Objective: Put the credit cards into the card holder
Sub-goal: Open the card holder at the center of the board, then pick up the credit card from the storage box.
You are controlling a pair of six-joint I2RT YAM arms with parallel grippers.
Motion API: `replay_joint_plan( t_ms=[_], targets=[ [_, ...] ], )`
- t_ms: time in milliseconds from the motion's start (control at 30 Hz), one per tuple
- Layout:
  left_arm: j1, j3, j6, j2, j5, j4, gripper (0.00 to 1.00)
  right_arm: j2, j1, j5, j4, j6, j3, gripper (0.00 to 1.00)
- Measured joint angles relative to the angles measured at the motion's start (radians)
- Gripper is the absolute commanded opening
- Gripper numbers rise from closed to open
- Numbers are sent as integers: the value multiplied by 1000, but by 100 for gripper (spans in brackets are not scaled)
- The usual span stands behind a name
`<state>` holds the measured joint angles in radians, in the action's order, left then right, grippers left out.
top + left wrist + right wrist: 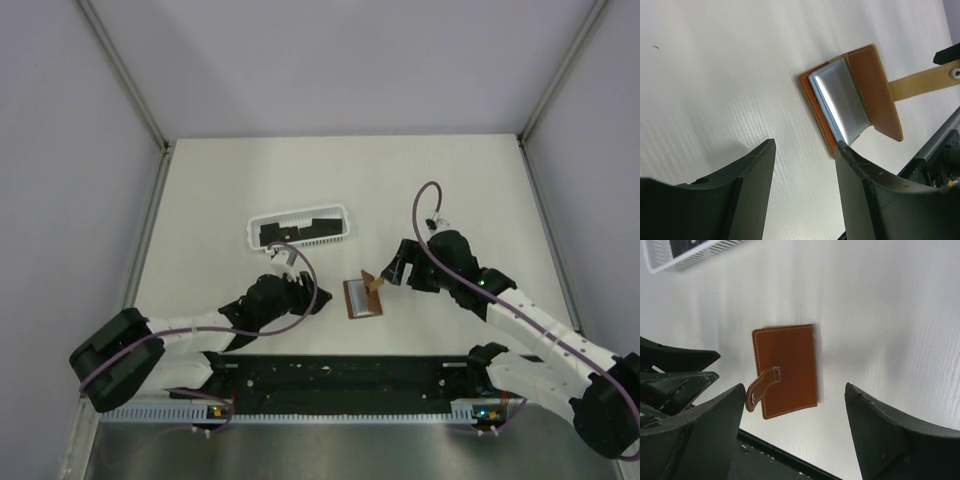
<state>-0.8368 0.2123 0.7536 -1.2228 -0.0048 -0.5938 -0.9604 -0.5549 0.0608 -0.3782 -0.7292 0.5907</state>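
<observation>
White worktop (220,180), brown card holder (363,297) near front centre, white slotted basket (310,240) behind it to the left, the two apart

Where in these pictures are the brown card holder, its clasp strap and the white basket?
card holder (840,97), left wrist view, bluish inner pocket.
clasp strap (920,80), left wrist view, mid-strap.
white basket (325,240), top view, slotted near wall.

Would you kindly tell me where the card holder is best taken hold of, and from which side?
Probably the clasp strap of the card holder, approached from the right arm's side with the open right pincer. The strap is narrow and curls clear of the rest, so the pincer can likely close across it.
</observation>
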Motion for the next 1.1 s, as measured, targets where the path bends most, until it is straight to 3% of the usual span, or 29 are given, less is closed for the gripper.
replay_joint_plan(
  t_ms=[167, 467, 633, 900, 1100],
  targets=[
    [19, 47, -5, 173, -121, 203, 57, -21, 1, -1, 42, 79, 88, 79],
    [206, 132, -12, 441, -252, 494, 56, -485, 2, 70, 139, 213, 486, 66],
    [356, 136, -18, 435, -232, 565, 56, -714, 2, 152, 143, 267, 676, 64],
    [428, 162, -50, 381, -197, 597, 55, -925, -16, 220, 127, 341, 893, 64],
    [553, 184, -74, 306, -158, 581, 54, -1064, -64, 239, 96, 382, 1031, 60]
  ],
)
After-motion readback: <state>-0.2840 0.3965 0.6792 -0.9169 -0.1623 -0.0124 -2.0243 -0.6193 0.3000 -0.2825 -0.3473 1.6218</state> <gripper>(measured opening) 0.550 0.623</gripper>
